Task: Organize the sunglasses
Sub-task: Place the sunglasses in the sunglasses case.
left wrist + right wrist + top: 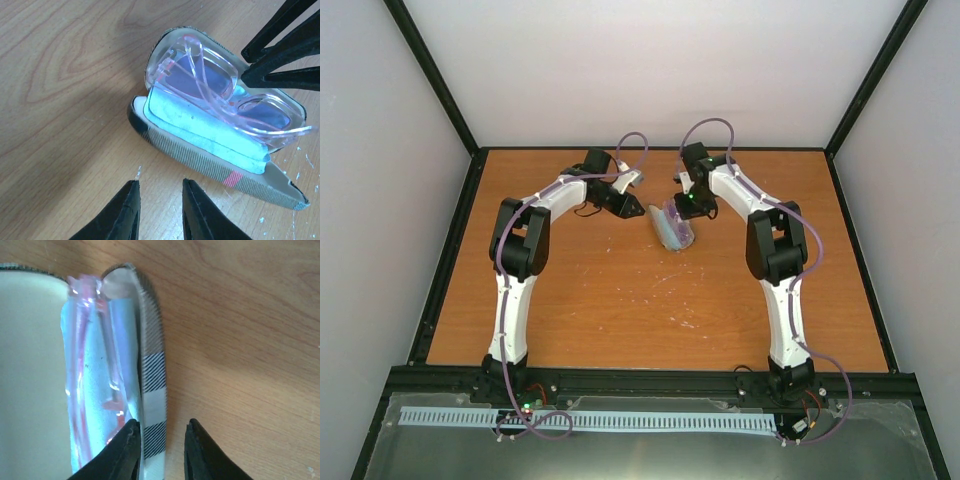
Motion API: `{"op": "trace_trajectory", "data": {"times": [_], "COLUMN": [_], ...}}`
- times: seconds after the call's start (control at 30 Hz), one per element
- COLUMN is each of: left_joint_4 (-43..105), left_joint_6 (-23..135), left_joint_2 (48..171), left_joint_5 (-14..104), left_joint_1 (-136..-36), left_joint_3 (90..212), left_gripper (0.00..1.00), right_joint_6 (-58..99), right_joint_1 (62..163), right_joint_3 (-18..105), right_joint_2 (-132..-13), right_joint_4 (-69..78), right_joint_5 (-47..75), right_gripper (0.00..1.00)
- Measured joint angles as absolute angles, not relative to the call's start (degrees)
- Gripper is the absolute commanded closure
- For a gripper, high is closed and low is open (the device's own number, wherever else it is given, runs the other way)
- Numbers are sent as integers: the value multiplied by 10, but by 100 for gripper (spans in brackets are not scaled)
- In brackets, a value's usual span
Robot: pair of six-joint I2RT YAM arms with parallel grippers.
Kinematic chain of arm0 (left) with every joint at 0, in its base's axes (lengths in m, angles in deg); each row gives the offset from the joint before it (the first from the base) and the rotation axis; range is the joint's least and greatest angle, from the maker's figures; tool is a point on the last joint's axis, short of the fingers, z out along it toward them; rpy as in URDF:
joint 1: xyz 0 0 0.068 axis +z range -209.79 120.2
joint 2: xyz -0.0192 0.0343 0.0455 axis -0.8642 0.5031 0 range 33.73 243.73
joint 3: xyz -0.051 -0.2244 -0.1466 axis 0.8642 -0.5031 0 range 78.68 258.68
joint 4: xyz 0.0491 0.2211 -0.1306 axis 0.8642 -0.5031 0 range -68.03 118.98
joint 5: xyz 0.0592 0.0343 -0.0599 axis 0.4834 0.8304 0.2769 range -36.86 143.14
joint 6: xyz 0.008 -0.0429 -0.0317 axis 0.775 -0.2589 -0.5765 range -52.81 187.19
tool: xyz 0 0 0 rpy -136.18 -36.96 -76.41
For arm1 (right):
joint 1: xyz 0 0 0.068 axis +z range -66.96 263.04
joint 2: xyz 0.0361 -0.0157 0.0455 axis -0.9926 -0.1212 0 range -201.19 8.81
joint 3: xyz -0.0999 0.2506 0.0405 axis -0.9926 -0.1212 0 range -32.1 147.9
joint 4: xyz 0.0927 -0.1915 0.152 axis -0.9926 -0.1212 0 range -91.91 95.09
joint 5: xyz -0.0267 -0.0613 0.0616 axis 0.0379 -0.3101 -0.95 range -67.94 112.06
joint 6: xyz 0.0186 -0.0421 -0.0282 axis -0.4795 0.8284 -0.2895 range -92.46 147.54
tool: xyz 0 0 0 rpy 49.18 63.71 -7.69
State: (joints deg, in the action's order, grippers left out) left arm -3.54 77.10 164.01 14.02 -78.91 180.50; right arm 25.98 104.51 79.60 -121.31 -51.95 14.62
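The sunglasses (215, 100), thin and translucent pink, lie folded inside the open checked case (200, 162) on a pale blue cloth (200, 130). In the top view the case (677, 236) sits at the back middle of the table, between both grippers. My left gripper (160, 185) hovers over bare wood just short of the case's red-banded side, open, with nothing between its fingers. My right gripper (161, 426) is open and straddles the case's checked rim (152, 365): one finger is inside by the sunglasses (92, 340), and the other is outside, clear of the rim.
The brown wooden table (620, 300) has black rails along its edges and pale walls on three sides. The right gripper's black fingers (280, 50) reach over the far end of the case in the left wrist view. The case's cream lid lining (30, 365) stands open.
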Motion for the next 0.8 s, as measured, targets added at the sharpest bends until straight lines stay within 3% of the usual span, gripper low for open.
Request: {"op": "trace_trajectory", "data": {"times": [0.2,0.53,0.8], "left_joint_4": [-35,-33,-31], "left_joint_6": [771,771,771], "left_joint_2": [1640,1640,1640], "left_joint_5": [140,140,140], "left_joint_1": [-789,-789,-789], "left_joint_3": [1804,1803,1801], "left_gripper": [75,75,75], "right_joint_6": [258,251,247], "right_joint_1": [1045,1045,1045], "right_joint_3": [772,756,753], "right_joint_2": [-1208,-1202,-1119], "right_joint_4": [-516,-504,-473], "right_joint_5": [135,137,118], "right_gripper": [80,78,75]}}
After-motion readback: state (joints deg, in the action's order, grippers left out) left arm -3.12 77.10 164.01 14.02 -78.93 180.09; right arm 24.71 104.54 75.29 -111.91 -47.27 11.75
